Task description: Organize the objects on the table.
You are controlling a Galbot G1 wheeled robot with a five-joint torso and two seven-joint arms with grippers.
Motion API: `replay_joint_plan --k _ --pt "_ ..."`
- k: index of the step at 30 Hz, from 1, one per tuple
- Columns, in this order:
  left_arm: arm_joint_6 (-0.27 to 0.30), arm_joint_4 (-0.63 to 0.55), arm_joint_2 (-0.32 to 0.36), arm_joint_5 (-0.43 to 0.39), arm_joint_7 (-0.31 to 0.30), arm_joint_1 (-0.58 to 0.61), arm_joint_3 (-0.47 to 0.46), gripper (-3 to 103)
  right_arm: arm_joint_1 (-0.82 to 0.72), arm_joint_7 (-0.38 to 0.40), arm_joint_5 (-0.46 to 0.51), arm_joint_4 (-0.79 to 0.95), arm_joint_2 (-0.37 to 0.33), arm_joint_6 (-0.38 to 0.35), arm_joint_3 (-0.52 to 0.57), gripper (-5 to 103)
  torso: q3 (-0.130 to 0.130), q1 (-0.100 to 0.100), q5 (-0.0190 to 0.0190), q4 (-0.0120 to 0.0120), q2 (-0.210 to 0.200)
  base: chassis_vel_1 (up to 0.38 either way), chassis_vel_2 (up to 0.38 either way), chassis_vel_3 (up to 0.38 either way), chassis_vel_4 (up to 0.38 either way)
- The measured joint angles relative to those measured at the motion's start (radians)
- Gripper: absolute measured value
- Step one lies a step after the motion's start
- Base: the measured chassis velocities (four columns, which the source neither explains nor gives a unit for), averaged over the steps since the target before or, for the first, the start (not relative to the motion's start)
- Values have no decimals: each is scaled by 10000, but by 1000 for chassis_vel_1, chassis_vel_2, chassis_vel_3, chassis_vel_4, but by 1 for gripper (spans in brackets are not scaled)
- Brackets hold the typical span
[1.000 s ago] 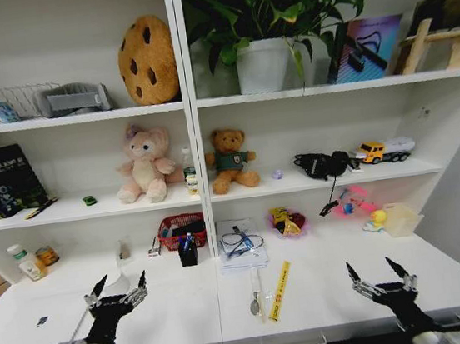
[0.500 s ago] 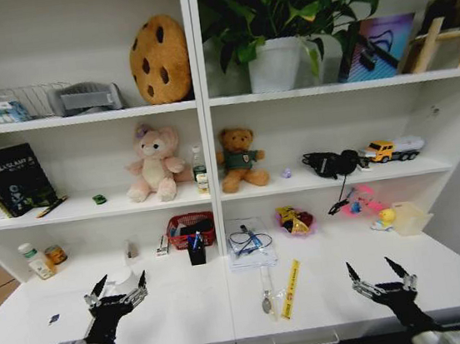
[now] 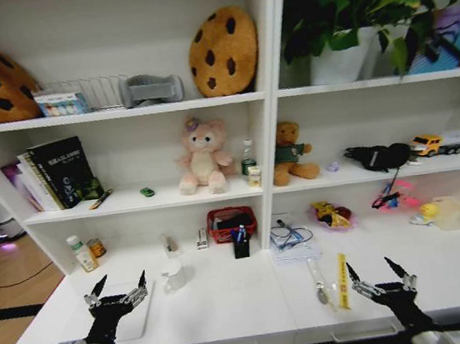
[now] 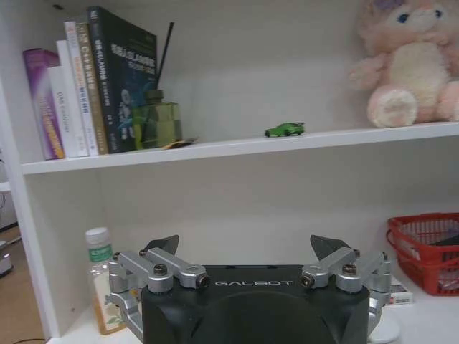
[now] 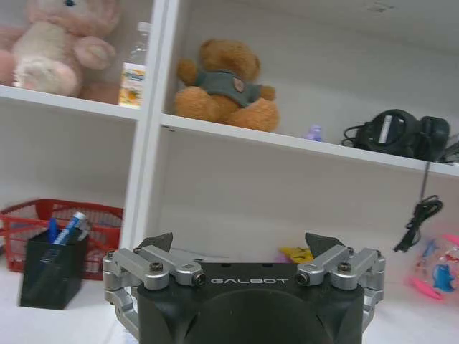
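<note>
The long white table runs below the shelves, with drawer handles along its front. My left gripper hovers open over the table's left end, above a flat pale slab that looks like the laptop. My right gripper hovers open over the table's right part, with nothing between its fingers. A tiny green toy car stands on the middle shelf, left of the pink plush bear. A dark pen-like stick lies beside the books. A blue pen stands in a black holder.
On the table are a white mug, a red basket, a pill bottle, a stack of papers, a yellow ruler and a spoon-like tool. Two cookie cushions, a plant pot and books fill the shelves.
The whole head view has swung to the left, so the shelves and desk items have slid right in the picture. Both grippers keep their places and stay open.
</note>
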Motion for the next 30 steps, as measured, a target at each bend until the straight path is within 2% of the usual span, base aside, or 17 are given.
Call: replay_joint_plan --k 8,10,11,15,20,23,26,30 --pt "0 1 1 0 -2 0 0 100 1 0 0 1 0 0 -1 100 1 3 -13 2 -2 361 365 -360 -363" --pt "-1 0 0 0 -1 0 -1 100 0 1 0 -1 1 -1 -2 100 -4 -7 6 -2 4 338 364 -353 -351" --pt "0 1 0 0 -2 0 0 100 0 1 1 0 0 0 -1 100 0 -1 -17 1 1 364 322 -353 -314" --pt "-1 0 0 0 0 1 0 100 0 1 0 0 -1 -1 -1 100 -4 -6 2 -1 4 350 343 -359 -328" --pt "-1 1 0 0 -5 0 -2 100 1 0 0 0 0 -1 -3 100 -2 -1 -10 -1 1 306 308 -312 -301" --pt "-1 0 1 1 -5 0 -2 100 -2 0 0 0 1 -1 -3 100 -3 -4 -6 -4 4 174 107 -144 -180" --pt "-1 0 0 0 -6 1 -2 100 3 0 0 1 -1 -1 -3 100 -2 -3 -4 6 2 94 21 -15 -45" --pt "0 0 -1 0 -2 0 1 100 3 0 0 0 -2 -1 -3 100 0 2 -1 1 -1 -33 -4 73 18"
